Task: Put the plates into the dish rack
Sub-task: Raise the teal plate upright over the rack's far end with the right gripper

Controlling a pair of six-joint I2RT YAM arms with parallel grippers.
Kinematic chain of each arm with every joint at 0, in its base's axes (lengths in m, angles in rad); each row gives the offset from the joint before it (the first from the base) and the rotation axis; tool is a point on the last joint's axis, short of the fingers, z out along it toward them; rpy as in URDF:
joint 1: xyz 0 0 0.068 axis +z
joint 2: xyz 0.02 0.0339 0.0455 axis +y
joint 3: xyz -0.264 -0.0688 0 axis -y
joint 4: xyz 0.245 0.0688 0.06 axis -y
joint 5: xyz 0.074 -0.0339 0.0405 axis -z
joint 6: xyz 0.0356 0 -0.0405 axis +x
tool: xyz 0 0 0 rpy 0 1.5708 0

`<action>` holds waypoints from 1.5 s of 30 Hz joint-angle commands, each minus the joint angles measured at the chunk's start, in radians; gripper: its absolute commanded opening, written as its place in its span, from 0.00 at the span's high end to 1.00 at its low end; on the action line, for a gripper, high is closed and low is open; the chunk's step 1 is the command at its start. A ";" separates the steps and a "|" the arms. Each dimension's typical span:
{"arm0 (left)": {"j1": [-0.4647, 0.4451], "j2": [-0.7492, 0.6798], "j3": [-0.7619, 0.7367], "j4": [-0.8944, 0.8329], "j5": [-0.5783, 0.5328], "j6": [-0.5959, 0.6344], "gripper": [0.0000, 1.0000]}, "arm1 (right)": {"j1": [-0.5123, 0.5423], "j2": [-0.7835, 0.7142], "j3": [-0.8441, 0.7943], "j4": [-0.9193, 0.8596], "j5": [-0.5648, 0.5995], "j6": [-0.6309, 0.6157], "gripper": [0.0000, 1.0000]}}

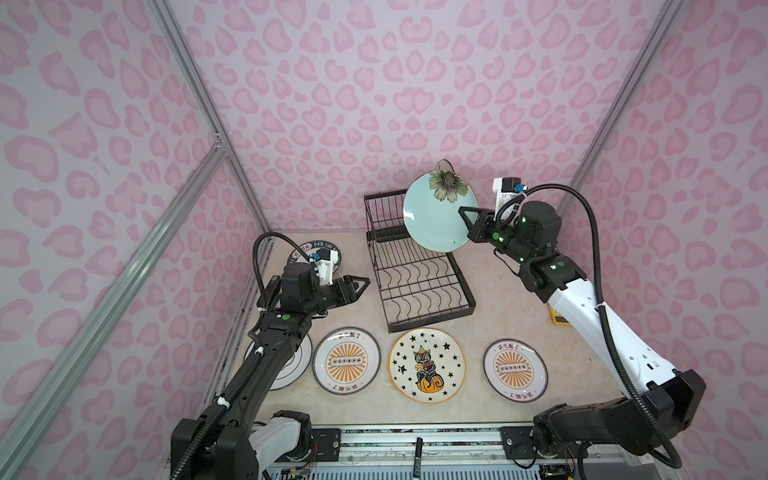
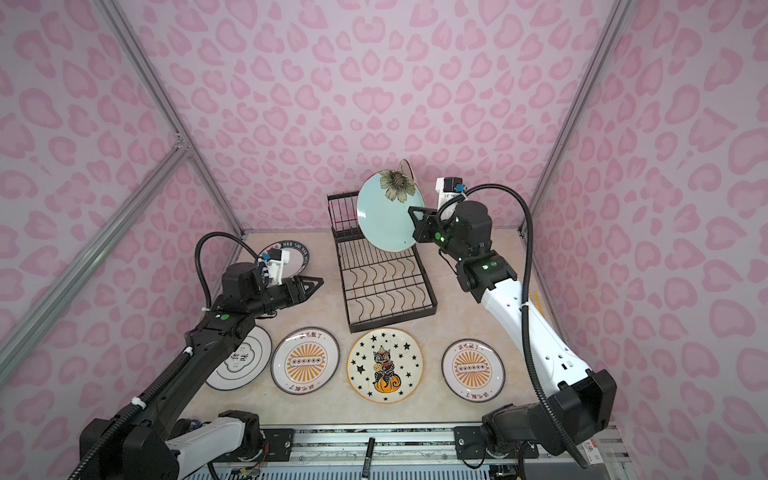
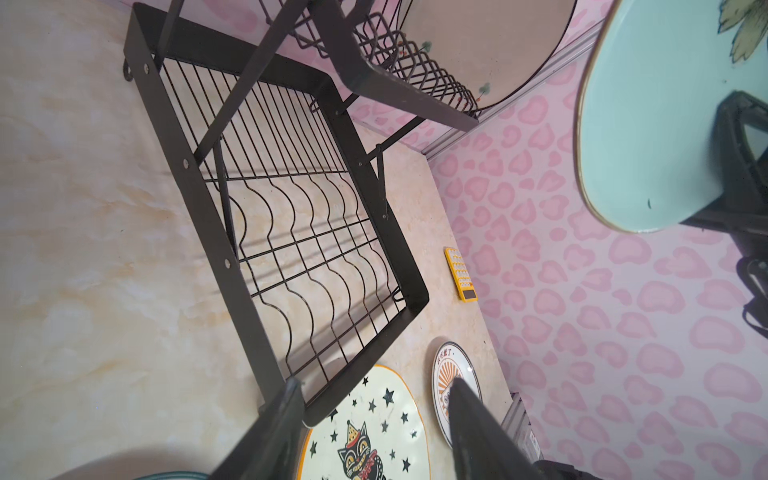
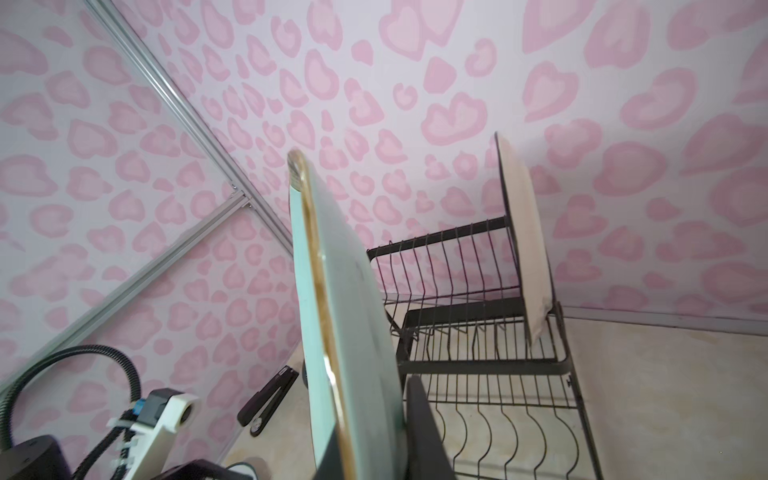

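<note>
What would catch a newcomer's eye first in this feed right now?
The pale teal plate, held aloft on edge close to the dish rack's upper tier, with the right gripper clamping its rim, jaws shut. Next, the star-and-cat plate lying flat on the table just in front of the rack. An upright plate already sits in the upper tier.

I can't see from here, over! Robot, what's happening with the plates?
Right gripper shut on teal plate, held on edge above dish rack. Left gripper open, empty, beside rack. One pale plate stands in upper tier; lower slots unblocked.
</note>
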 commanded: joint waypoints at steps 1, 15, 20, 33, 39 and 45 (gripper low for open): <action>0.003 -0.019 -0.012 -0.019 -0.002 0.016 0.42 | 0.024 0.054 0.112 0.057 0.125 -0.091 1.00; 0.002 -0.106 -0.081 -0.027 -0.010 -0.017 0.42 | 0.140 0.369 0.536 -0.029 0.551 -0.378 1.00; 0.002 -0.118 -0.097 -0.040 -0.008 -0.014 0.43 | 0.153 0.453 0.638 -0.044 0.617 -0.429 1.00; 0.002 -0.133 -0.100 -0.053 -0.015 -0.010 0.45 | 0.173 0.677 0.873 -0.095 0.773 -0.548 1.00; 0.002 -0.141 -0.092 -0.065 -0.024 -0.005 0.46 | 0.174 0.738 0.920 -0.119 0.803 -0.563 1.00; 0.002 -0.154 -0.067 -0.110 -0.038 0.017 0.46 | 0.174 0.757 0.908 -0.129 0.810 -0.562 1.00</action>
